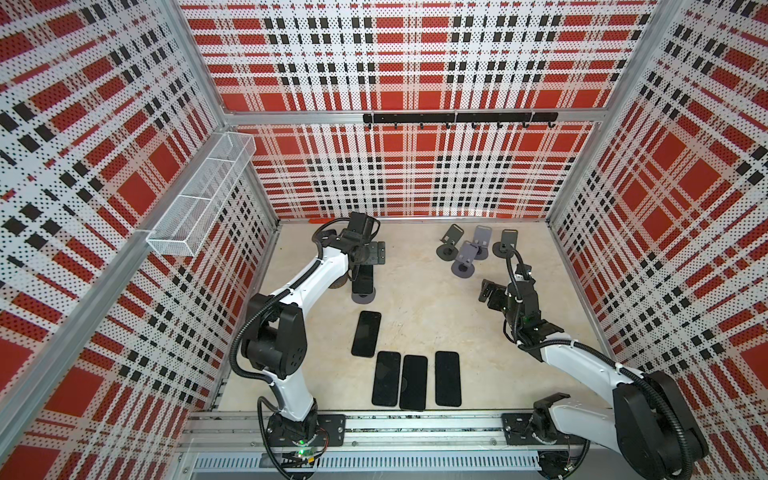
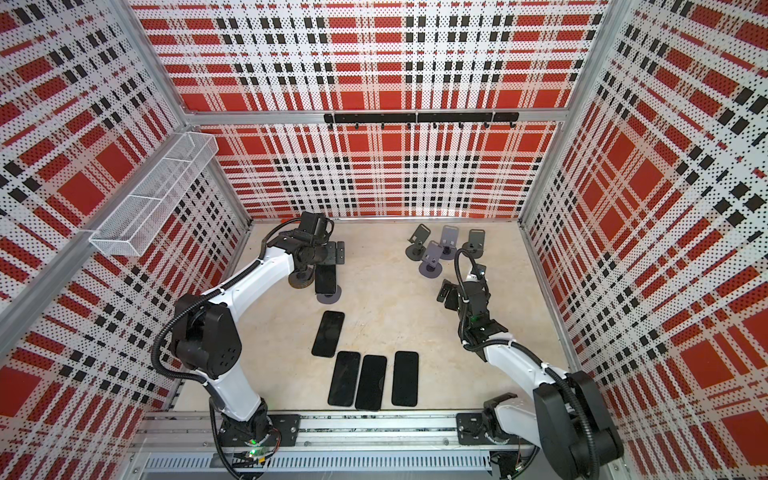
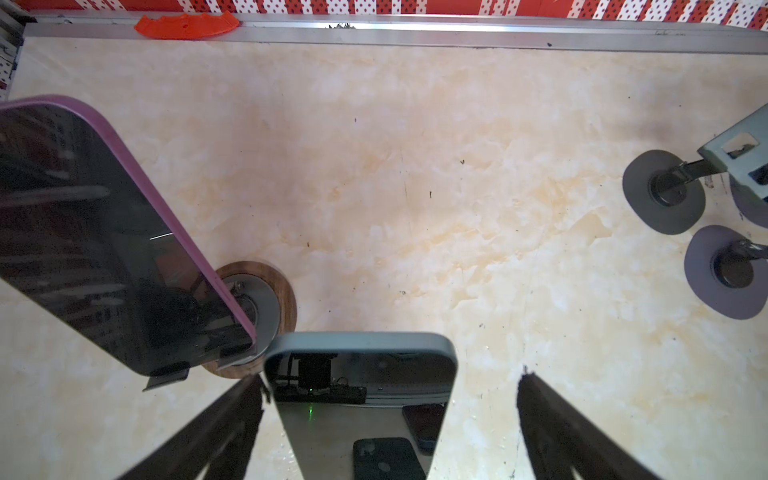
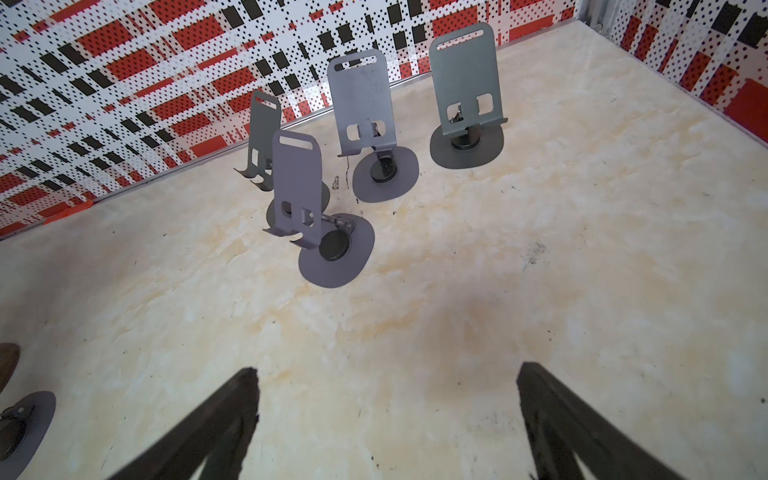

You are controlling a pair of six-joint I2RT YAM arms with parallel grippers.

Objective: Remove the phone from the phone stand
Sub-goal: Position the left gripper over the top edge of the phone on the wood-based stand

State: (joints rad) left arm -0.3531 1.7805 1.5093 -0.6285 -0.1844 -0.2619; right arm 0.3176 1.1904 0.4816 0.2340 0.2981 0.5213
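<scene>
Phone (image 3: pixel 361 399) propped on stand (image 1: pixel 364 297), untouched.
We log glossy black glass, rounded grey-green rim, lower end cut off; it shows between the wide-spread, empty fingers of the left gripper (image 3: pixel 390 376); right gripper (image 4: pixel 388 372) equally wide, empty, over marbled table (image 4: pixel 582 291).

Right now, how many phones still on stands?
2, back left: purple-cased phone on the wood-based stand; grey-cased phone on the grey-based stand, in front of the open left gripper. The left arm may hide more.

A robot test cell: plaid perforated walls (image 1: pixel 415 174), aluminium framing (image 1: pixel 415 117), two rail-mounted arms.
</scene>
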